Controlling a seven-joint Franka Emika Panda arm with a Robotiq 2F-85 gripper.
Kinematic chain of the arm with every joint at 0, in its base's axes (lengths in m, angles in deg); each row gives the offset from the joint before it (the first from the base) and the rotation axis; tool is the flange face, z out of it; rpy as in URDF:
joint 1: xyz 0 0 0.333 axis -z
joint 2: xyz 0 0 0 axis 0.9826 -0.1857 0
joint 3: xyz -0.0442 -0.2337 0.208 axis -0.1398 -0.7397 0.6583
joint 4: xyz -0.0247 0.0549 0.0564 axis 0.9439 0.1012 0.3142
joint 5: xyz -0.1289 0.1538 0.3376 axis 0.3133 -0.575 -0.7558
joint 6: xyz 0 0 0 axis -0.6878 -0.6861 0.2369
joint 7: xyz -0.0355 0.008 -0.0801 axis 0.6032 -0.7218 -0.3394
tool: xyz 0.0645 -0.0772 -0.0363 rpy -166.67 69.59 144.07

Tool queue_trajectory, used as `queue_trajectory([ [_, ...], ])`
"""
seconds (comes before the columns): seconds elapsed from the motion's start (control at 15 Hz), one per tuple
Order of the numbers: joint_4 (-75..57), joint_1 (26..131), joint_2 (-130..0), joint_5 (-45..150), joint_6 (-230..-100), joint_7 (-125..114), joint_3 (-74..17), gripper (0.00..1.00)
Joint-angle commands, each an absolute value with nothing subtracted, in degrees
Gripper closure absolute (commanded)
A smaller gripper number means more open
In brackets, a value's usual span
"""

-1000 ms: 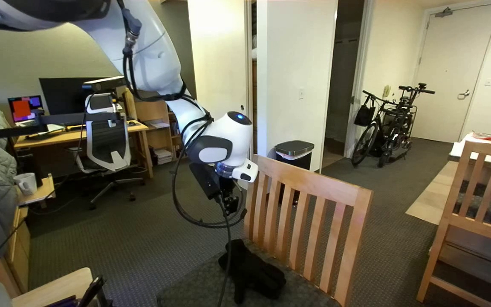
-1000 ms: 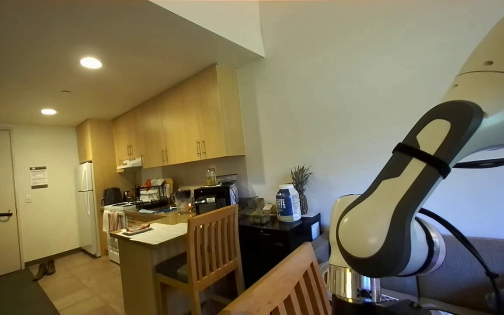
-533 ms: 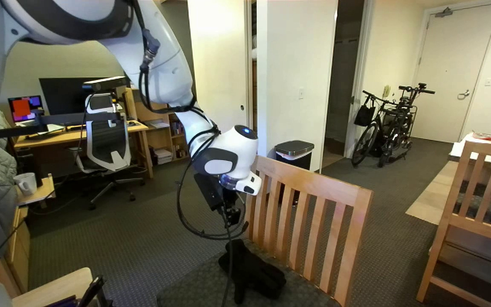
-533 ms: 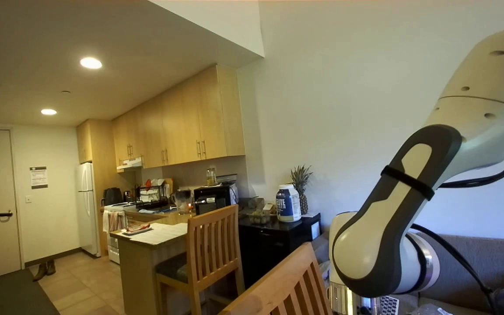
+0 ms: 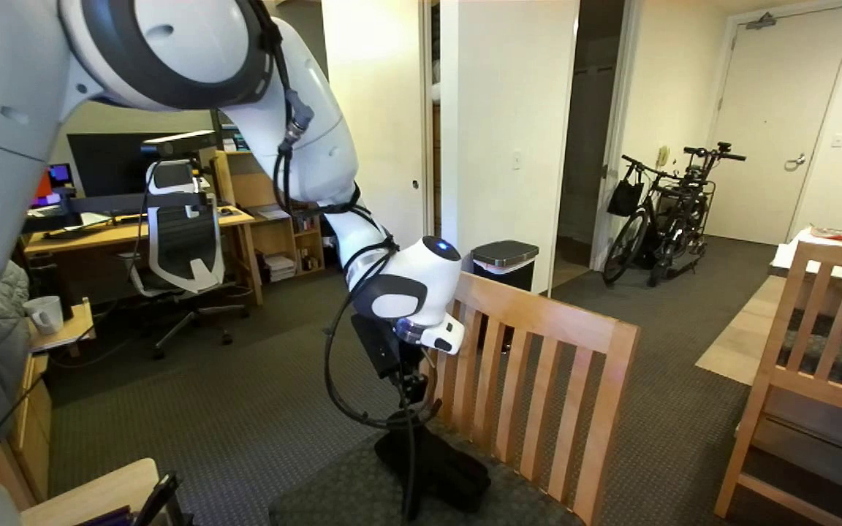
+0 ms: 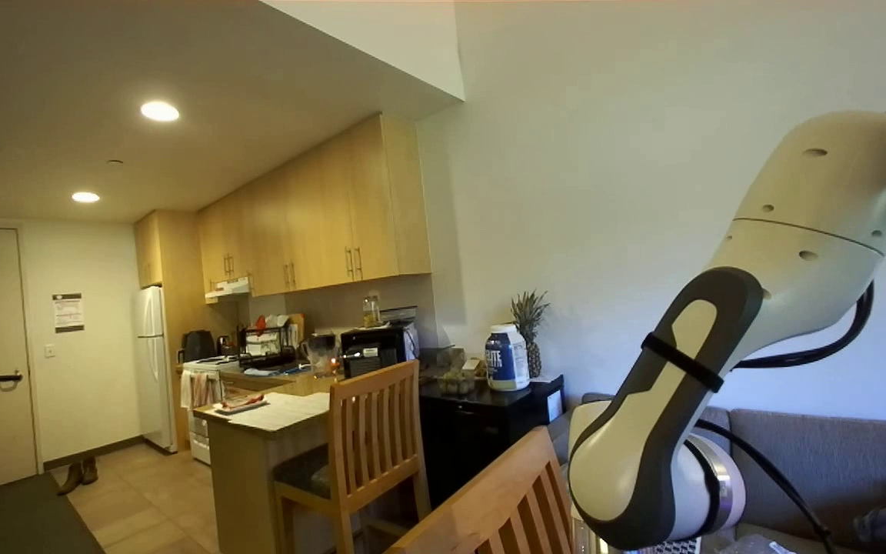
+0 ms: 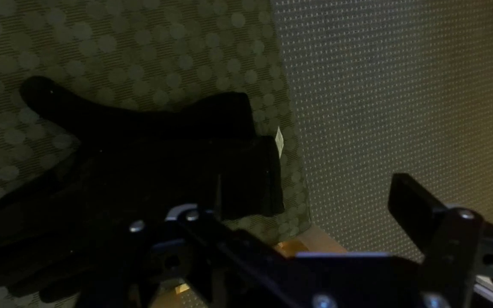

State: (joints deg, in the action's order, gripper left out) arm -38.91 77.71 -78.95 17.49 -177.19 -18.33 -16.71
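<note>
Black gloves (image 7: 178, 167) lie on the dotted seat (image 7: 144, 55) of a wooden chair, their cuffs near the seat's edge. A small white tag (image 7: 279, 142) sticks out at a cuff. In the wrist view my gripper (image 7: 308, 188) is open, its fingers wide apart with nothing between them. The left finger overlaps the dark cuff and is hard to make out; the right finger (image 7: 413, 209) shows over the carpet. In an exterior view the gripper (image 5: 412, 391) hangs just above the gloves (image 5: 439, 467); whether it touches them I cannot tell.
The slatted chair back (image 5: 545, 314) rises close beside the gripper. From the wrist hangs a looped black cable (image 5: 333, 380), trailing down over the gloves. A lidded trash can (image 5: 505, 256) stands behind the chair. Another wooden chair (image 6: 374, 431) is at the counter.
The arm has come down and to the right in an exterior view, lowering the gripper to just over the gloves. The gloves and chair have stayed put.
</note>
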Motion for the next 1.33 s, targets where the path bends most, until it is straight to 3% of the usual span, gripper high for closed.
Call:
queue_trajectory([
  [0.0, -36.7, 78.2, -81.9, 20.7, -178.1, -14.8, -17.0, 0.0],
  [1.27, -27.0, 81.5, -91.5, 26.2, -172.5, -14.8, -16.6, 0.0],
])
